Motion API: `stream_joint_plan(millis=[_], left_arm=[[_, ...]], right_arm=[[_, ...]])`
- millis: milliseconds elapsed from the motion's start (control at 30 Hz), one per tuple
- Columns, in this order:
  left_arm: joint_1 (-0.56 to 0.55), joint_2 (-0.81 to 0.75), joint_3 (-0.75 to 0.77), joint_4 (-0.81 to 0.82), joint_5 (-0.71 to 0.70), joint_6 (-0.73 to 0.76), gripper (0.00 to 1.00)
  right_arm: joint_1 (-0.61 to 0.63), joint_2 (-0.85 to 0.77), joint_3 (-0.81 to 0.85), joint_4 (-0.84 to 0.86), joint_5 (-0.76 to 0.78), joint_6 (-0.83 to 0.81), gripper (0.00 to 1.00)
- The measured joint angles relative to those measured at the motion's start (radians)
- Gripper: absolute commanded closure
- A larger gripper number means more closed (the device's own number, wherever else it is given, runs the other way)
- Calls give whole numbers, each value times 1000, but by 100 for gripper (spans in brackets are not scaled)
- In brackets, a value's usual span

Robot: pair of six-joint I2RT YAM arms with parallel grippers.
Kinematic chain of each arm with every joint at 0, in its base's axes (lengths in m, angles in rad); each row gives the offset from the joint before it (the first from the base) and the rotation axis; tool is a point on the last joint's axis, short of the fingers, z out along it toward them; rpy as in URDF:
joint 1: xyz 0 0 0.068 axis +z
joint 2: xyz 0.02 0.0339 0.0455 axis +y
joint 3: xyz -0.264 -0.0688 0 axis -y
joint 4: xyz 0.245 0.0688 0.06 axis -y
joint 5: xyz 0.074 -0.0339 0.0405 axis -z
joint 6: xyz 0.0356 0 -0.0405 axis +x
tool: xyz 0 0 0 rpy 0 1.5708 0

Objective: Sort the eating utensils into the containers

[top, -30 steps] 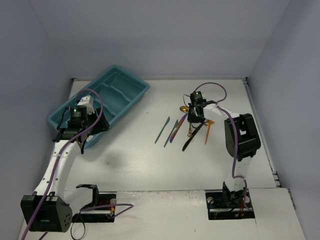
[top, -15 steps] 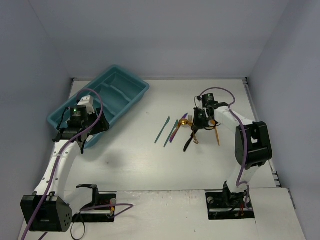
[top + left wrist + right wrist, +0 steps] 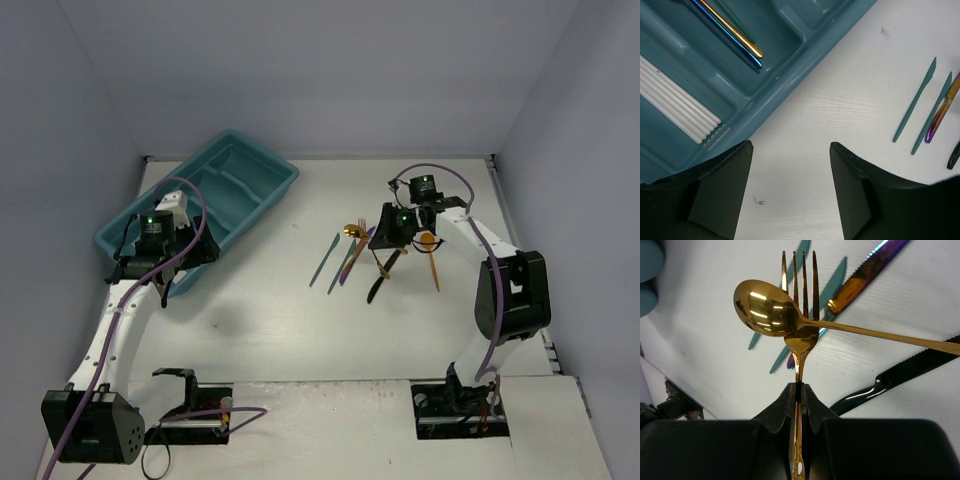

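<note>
Pale grey walls enclose a white table [image 3: 260, 310]. At its left, the teal-blue rectangular plastic cutlery tray [image 3: 282, 172] lies at an angle. The left gripper [image 3: 790, 148] hangs beside the tray's rim, jaws spread and holding nothing. Only the left wrist view shows a gold utensil handle [image 3: 742, 42] inside one compartment, its head cut off. Rightward lies a slim teal knife [image 3: 324, 260]. Beyond it, the right gripper [image 3: 800, 388] has its jaws pinching a copper-gold fork [image 3: 800, 335], which a shiny gold spoon [image 3: 765, 307] crosses. A glossy black knife [image 3: 900, 375] lies on the table behind them. The top view blurs this cluster.
</note>
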Motion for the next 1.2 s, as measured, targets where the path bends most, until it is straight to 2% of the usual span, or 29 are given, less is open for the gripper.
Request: stream_joint_plan(millis=[300,467,767,867,1067,1200], left_arm=[[0,-2,0,1,3,0,40],[0,-2,0,1,4,0,40],[-10,-4,0,26,52,-30,40],[-70,-15,-1,58,73,-106,40],[-336,-27,8,187,38,-276,40],[-468,30,75,237,-21,-322,40]], right_arm=[[-2,-167,54,17,14,-2,100],[-2,-155,1,72,-59,35,100],[32,-153,-5,94,-51,37,100],[106,-153,-4,98,-1,18,100],[286,-169,-4,126,118,-11,100],[352,-218,-4,151,184,-19,100]])
